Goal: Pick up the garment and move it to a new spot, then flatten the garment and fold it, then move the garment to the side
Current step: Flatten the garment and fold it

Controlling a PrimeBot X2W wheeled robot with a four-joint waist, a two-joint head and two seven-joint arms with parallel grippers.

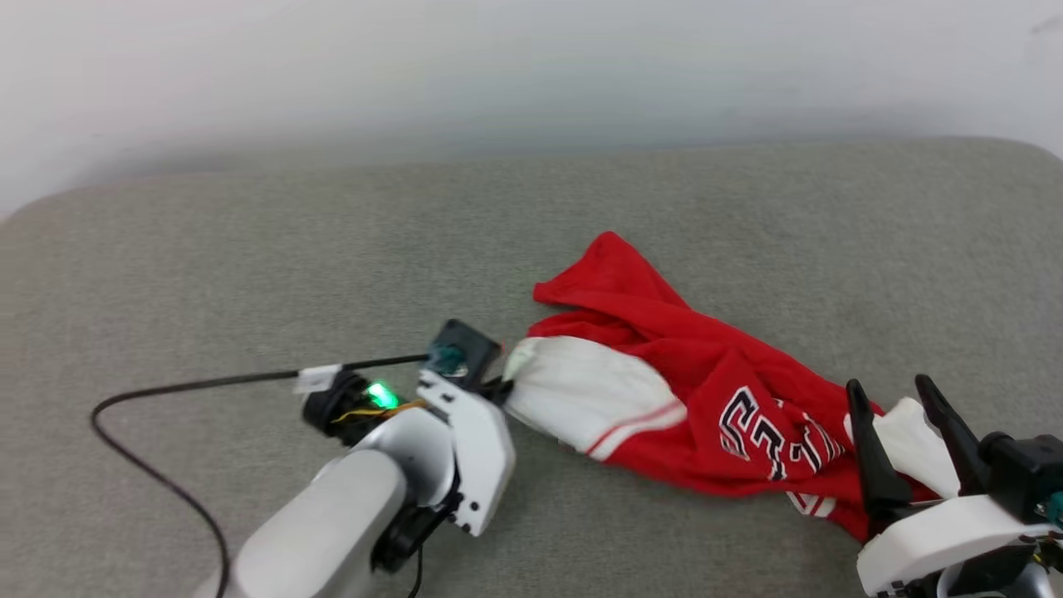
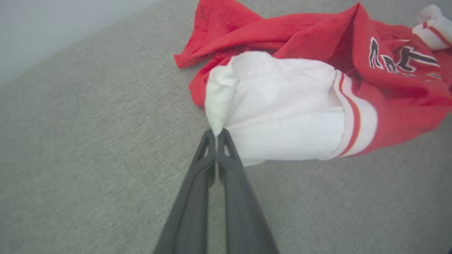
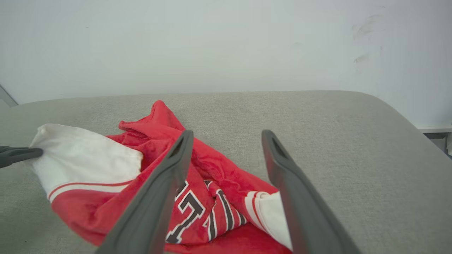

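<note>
Head view, left end effector [image 1: 505,384] clamped on garment [image 1: 664,349] sleeve, right end effector [image 1: 887,385] spread wide, empty, over it.

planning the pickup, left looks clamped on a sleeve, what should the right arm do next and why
Probably lower the right gripper and close it on the white sleeve below it. Its jaws stand open over the garment, while the left gripper is shut on the other sleeve's tip.

White forearm [image 1: 357,507] carries black cable [image 1: 208,384], green light [image 1: 380,395].
</note>
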